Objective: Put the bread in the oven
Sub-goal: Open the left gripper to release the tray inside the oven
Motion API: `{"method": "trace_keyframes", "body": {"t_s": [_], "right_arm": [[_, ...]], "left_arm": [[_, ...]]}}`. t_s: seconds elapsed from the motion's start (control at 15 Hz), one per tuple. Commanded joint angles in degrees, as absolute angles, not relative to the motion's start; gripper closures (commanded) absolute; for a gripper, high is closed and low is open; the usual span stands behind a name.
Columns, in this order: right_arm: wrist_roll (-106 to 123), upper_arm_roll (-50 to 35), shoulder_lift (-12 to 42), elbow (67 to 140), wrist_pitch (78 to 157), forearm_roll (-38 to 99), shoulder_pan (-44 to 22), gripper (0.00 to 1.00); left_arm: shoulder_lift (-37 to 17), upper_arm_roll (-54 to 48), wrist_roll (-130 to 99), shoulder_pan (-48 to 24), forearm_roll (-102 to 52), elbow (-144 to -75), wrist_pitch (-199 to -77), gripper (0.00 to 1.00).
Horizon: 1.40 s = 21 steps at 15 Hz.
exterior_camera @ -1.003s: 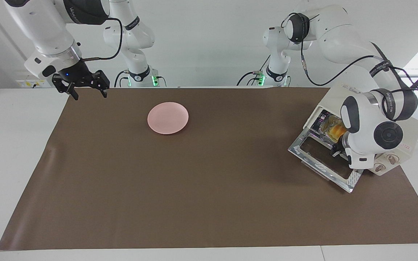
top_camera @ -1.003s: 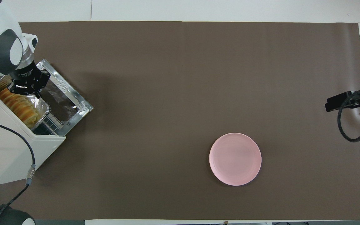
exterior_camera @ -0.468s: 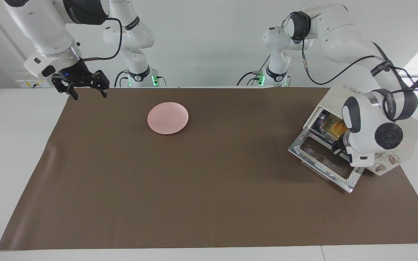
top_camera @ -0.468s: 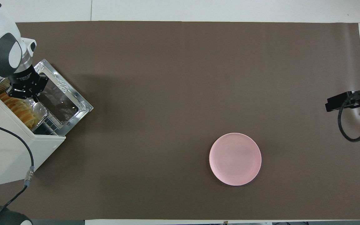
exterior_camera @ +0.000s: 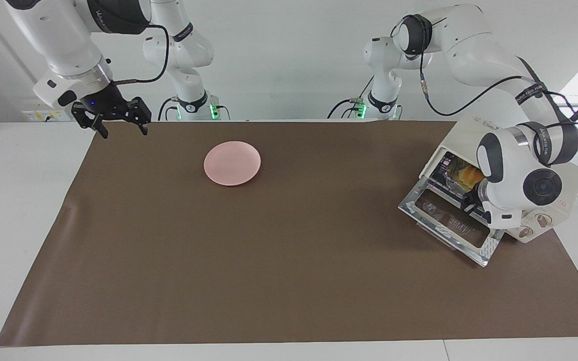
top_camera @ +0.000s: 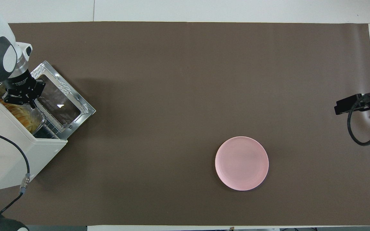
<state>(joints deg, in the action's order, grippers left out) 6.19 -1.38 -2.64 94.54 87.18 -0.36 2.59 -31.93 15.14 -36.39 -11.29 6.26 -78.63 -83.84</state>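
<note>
Where left claw [top_camera: 27, 103] reaches, seemingly bread [top_camera: 24, 116].

The oven [exterior_camera: 504, 185] stands at the left arm's end of the table, its door [exterior_camera: 452, 225] dropped flat in front of it. The bread [top_camera: 22, 115] lies in a foil tray [top_camera: 39, 120] on the rack inside the oven. The plate [exterior_camera: 232, 163] lies well apart from the oven, toward the right arm's end.
</note>
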Motion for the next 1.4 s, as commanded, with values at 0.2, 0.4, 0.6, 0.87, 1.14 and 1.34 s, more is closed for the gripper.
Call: {"method": "trace_keyframes", "body": {"t_s": [0.2, 0.4, 0.6, 0.87, 1.14, 1.34], "right_arm": [[7.38, -1.41, -3.78, 95.54, 87.10, 0.70, 3.08, 0.00], [7.38, -1.49, -3.78, 95.54, 87.10, 0.70, 3.08, 0.00], [7.38, -1.41, -3.78, 95.54, 87.10, 0.70, 3.08, 0.00], [7.38, -1.41, -3.78, 95.54, 87.10, 0.70, 3.08, 0.00], [7.38, -1.41, -3.78, 95.54, 87.10, 0.79, 3.08, 0.00], [7.38, -1.41, -3.78, 95.54, 87.10, 0.70, 3.08, 0.00]], "left_arm": [[-29.62, 14.94, -34.28, -11.25, 7.73, -81.65, -86.83, 0.36], [-29.62, 15.03, -34.10, -11.34, 7.82, -81.48, -87.97, 0.17], [-29.62, 14.94, -34.01, -12.13, 10.36, -80.95, -89.55, 0.00], [-29.01, 14.85, -32.79, -12.39, 10.72, -79.28, -92.37, 0.00], [-25.50, 14.24, -26.56, -12.48, 9.85, -77.70, -92.20, 0.00], [-23.12, 14.15, -26.10, -12.31, 7.05, -76.91, -90.79, 0.00]]}}
